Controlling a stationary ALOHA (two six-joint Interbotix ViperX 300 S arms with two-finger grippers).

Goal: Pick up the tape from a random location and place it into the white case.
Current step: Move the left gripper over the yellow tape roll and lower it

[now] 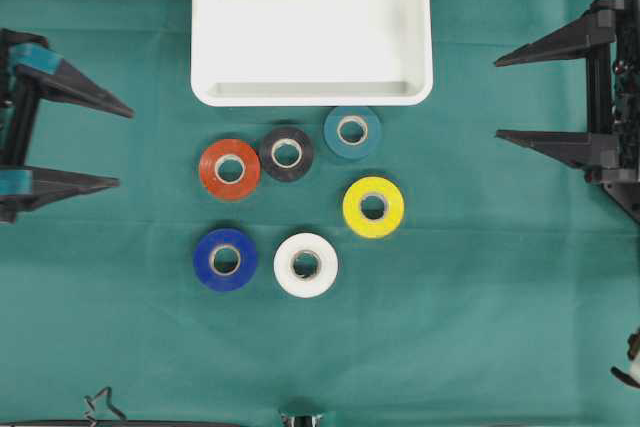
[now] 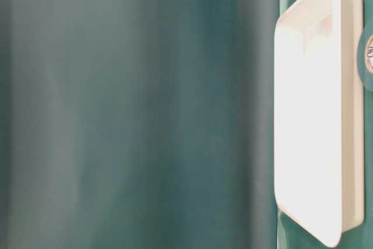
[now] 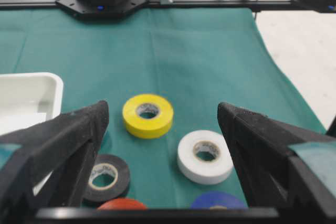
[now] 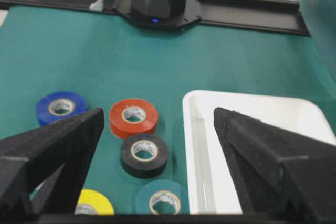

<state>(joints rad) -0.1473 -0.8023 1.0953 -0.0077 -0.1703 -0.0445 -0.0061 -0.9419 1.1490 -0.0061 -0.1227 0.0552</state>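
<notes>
The left hand (image 1: 110, 145) hangs at the left edge of the table (image 1: 480, 327) with its two fingers wide apart and nothing between them. Its own camera looks out through that gap toward the rolls of tape lying ahead of it. The right hand (image 1: 505, 97) waits at the opposite edge, fingers equally spread and equally empty.

Nearest the left hand lie the red tape (image 1: 229, 169) and the blue tape (image 1: 225, 259). Past the red one sits the black tape (image 1: 286, 153), touching or almost touching it, with the white tape (image 1: 305, 265) beyond the blue. Farther on, toward the right hand, are the teal tape (image 1: 352, 132) and the yellow tape (image 1: 373, 207). All six lie flat on the green cloth.

The white case (image 1: 205, 37) stands beyond the rolls, between the two hands, the teal roll just beside its near rim. It appears to hold no tape.

By my reading, the task has barely begun: no roll is gripped or lifted, and picking, carrying and dropping into the case are all left.
</notes>
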